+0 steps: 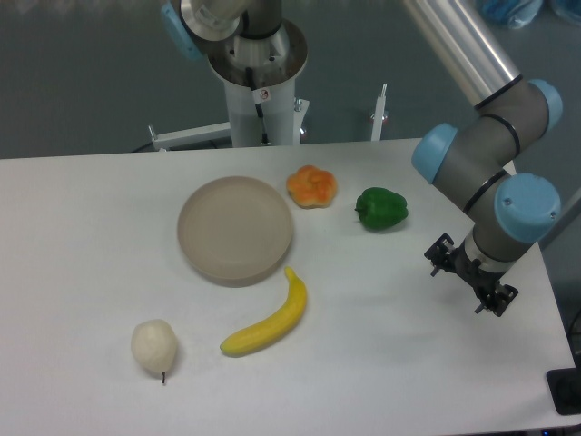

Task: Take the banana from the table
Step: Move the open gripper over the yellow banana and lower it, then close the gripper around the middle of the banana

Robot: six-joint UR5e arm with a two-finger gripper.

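Observation:
The banana [269,326] is bright yellow and gently curved. It lies on the white table [82,254], just in front of the round beige plate [235,229]. My gripper [470,275] hangs under the arm's wrist at the right side of the table, well to the right of the banana and apart from it. Only its dark body shows, and its fingers are too small and dark to tell whether they are open. Nothing shows in it.
A pale cream pear [153,345] lies at the front left of the banana. An orange pumpkin-like fruit [311,186] and a green pepper [381,208] lie behind, to the right of the plate. The robot's base column [259,82] stands at the table's back edge.

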